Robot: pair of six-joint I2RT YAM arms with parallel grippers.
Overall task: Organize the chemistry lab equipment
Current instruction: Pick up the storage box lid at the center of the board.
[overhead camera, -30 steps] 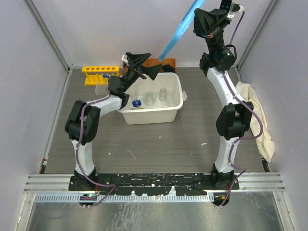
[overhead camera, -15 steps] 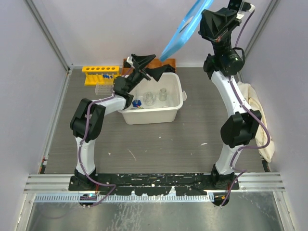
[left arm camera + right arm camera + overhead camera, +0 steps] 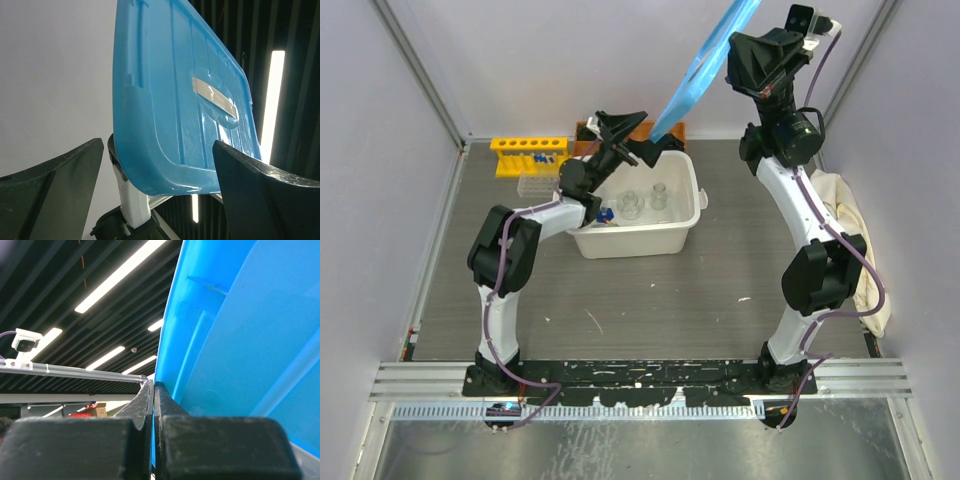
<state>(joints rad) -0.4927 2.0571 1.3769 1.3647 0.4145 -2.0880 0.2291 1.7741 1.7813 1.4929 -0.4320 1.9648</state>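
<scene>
Near edge: aluminium rails [image 3: 640,372] carry both arm bases. The table [image 3: 650,290] is grey with a wood grain and has a few pale marks around the middle. A white cloth [image 3: 858,245] is bunched against the right wall. Left of centre stands a white tub [image 3: 635,238], open-topped. Small clear glass flasks [image 3: 660,194] stand upright toward its far side. A blue-capped piece [image 3: 605,213] lies at its left end, possibly a test tube; too small to be sure. The left gripper [image 3: 620,137] is raised over the tub's far-left corner, jaws spread wide with nothing between them. Its wrist camera looks up between the fingers [image 3: 60,175] at the blue lid [image 3: 180,100]. At far left, by the back wall, is the yellow six-hole tube rack [image 3: 527,147], with blue caps showing at its right end. An orange-brown block [image 3: 675,128] sits just behind the tub. At far right the right arm reaches high, and the right gripper [image 3: 154,390] is pinched tight on the lid's edge. The lid hangs tilted in the air, its low end above the tub's far rim. White walls enclose three sides, with aluminium posts at the corners. Overhead is a dark slatted ceiling with strip lights [image 3: 115,277].
</scene>
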